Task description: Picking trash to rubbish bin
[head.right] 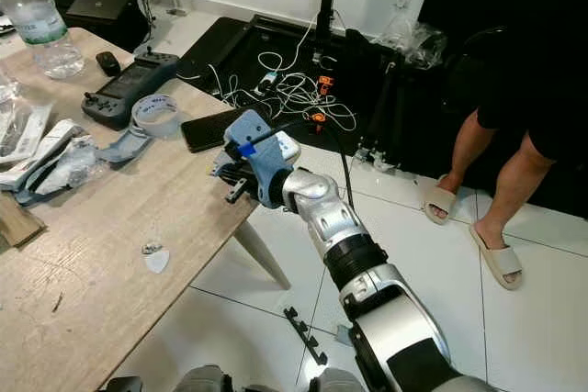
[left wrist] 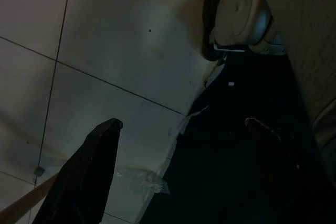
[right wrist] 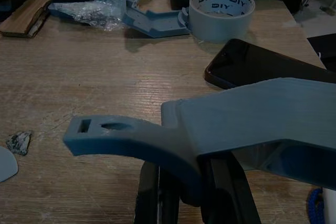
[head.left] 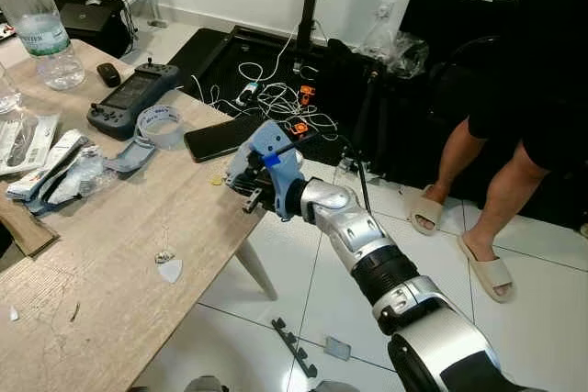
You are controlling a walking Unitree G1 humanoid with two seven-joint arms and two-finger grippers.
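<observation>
The wooden table [head.left: 110, 254] carries a tape roll [right wrist: 221, 12] printed "DIY". The right gripper [right wrist: 184, 192], fingers clamped on a blue plastic piece [right wrist: 210, 129], hovers over the table's edge. A small crumpled scrap [right wrist: 18, 142] lies at its 7 to 8 o'clock, well apart. The left gripper [left wrist: 173, 177] is spread open high above the floor.

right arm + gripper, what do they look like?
Right arm: silver shells with black banded joints, black cable running off the wrist. Right gripper: two long black fingers. Mount by the wrist is light blue with a dark blue tab.
</observation>
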